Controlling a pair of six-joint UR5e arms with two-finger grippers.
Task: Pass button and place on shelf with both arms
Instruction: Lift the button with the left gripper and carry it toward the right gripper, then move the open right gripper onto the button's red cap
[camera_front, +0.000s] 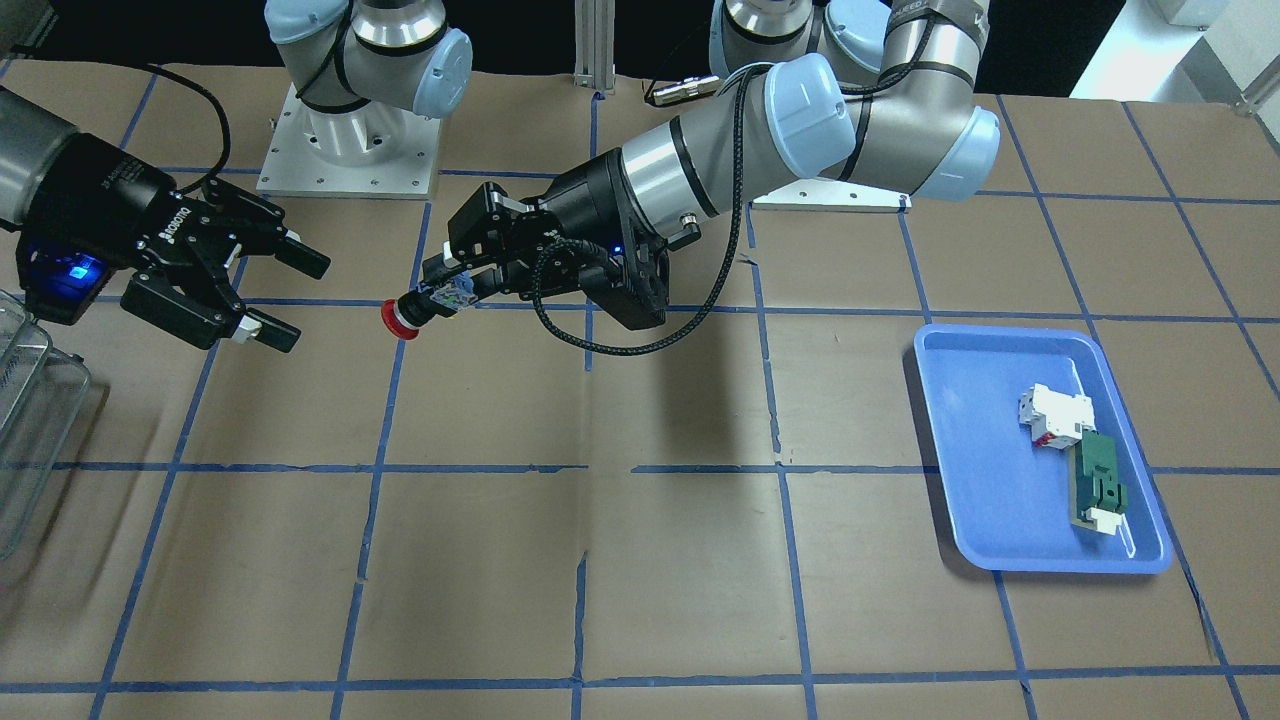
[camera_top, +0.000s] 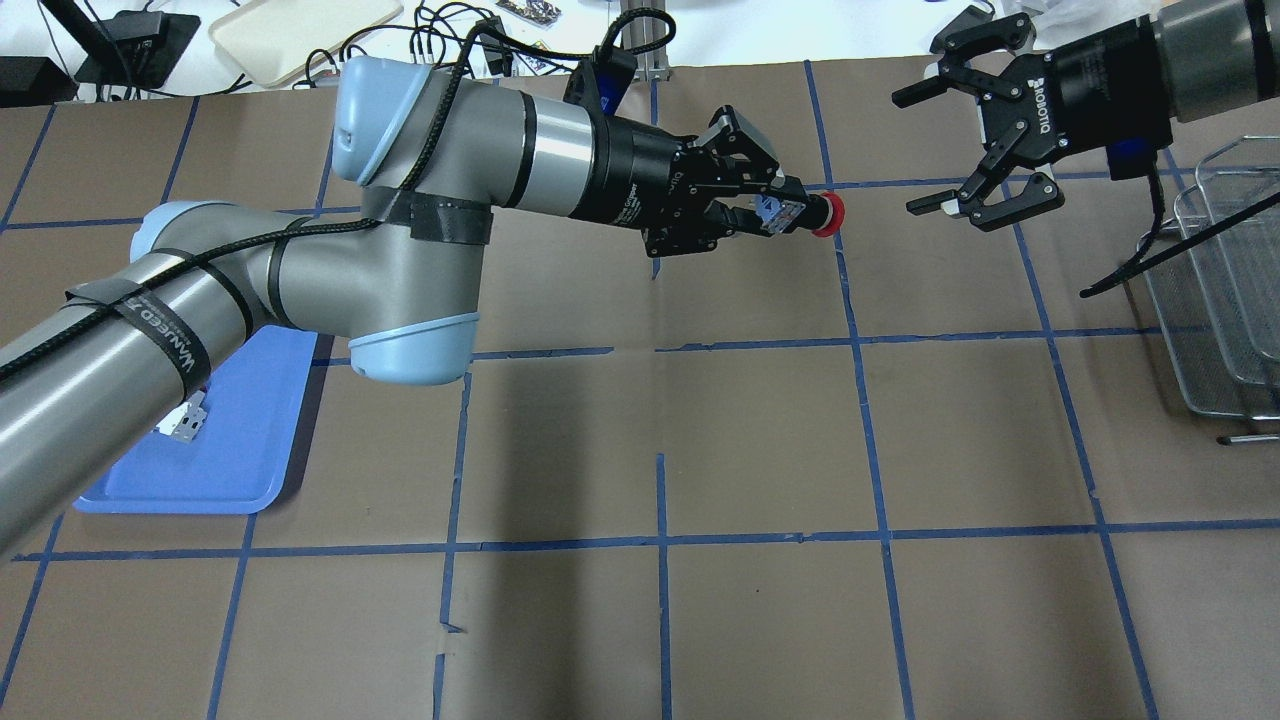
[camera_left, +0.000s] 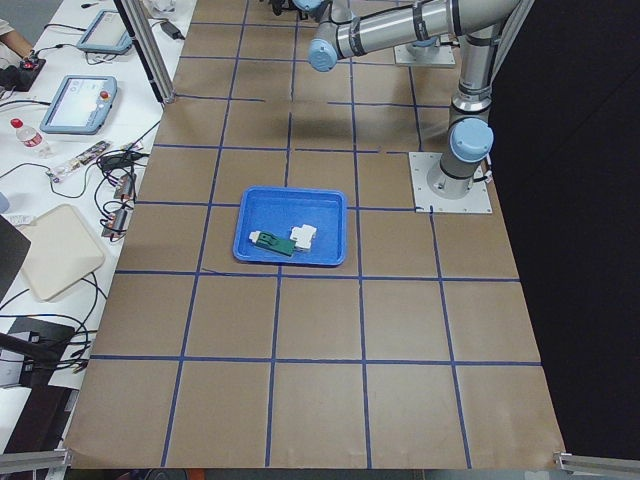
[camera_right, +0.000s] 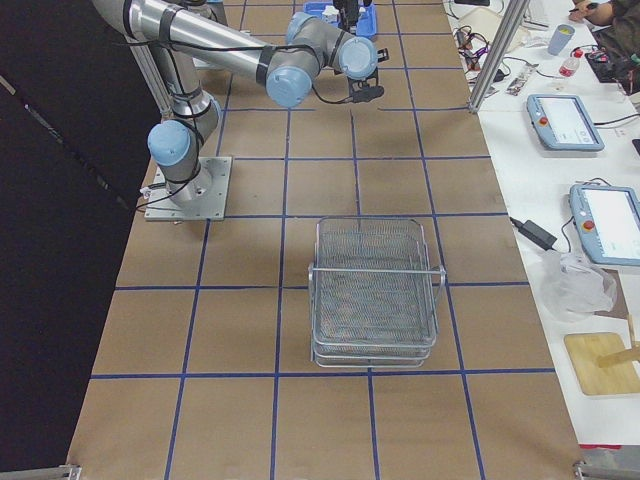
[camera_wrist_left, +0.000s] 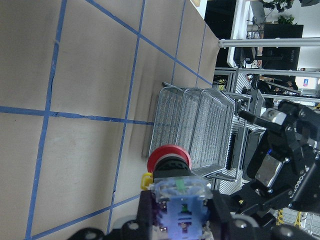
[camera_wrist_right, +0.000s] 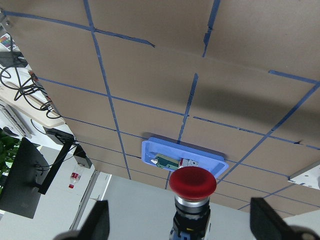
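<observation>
Over the taped table (camera_front: 680, 580), the left end effector (camera_front: 450, 288) pinches the one button (camera_front: 408, 315); the right end effector (camera_front: 297, 300) stands spread.

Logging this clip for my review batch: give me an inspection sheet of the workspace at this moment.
Surface: table, brown paper with blue tape grid.
Job's things: button in the air, red cap toward the right gripper; shelf on the table's right end.
Clutter: blue tray holding white block and green part.
Grippers: left gripper shut on the button; right gripper open, apart from it.
Cables: black cable hanging from the left arm.
Surroundings: side bench with control tablets.
</observation>
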